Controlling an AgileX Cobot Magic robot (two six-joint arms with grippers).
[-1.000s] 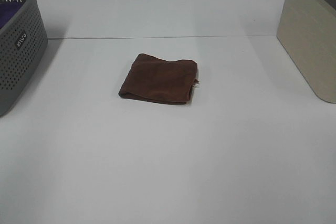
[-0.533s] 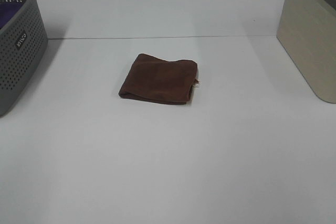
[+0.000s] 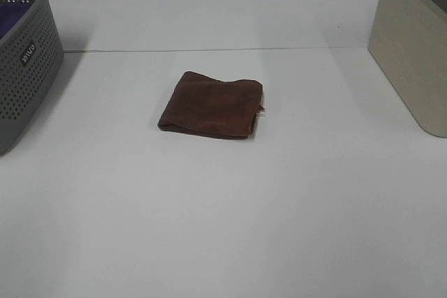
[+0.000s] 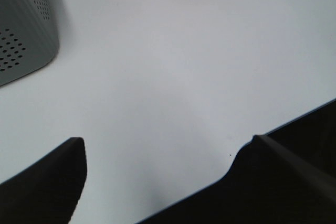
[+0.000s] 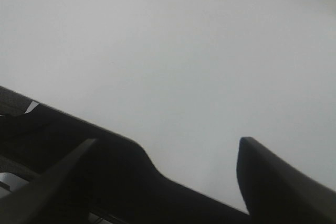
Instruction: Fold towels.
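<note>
Exterior high view shows the same picture across the last second: nothing has shifted, and the towel (image 3: 212, 105) lies exactly where it lay, already folded into a small brown square near the middle of the table (image 3: 223, 228), its white tag (image 3: 262, 109) peeking out at the right edge. I read that stillness as the fold being finished, or as me waiting at rest for the next one; I cannot tell which.

Neither of my 2 arms reaches into that high view. My left gripper (image 4: 163, 182) hangs near the table's front edge, fingers spread wide with nothing between them; the towel's near corner shows far off in that wrist view, well apart from me. My right gripper (image 5: 168, 182) is likewise spread wide and empty over bare white surface near the table's edge.

Room is generous. The grey perforated basket (image 3: 21, 61) stands at the far left, the beige bin (image 3: 412, 54) at the far right, both well clear of the towel. All 4 towel edges are free, so I could come in from either side without brushing anything.
</note>
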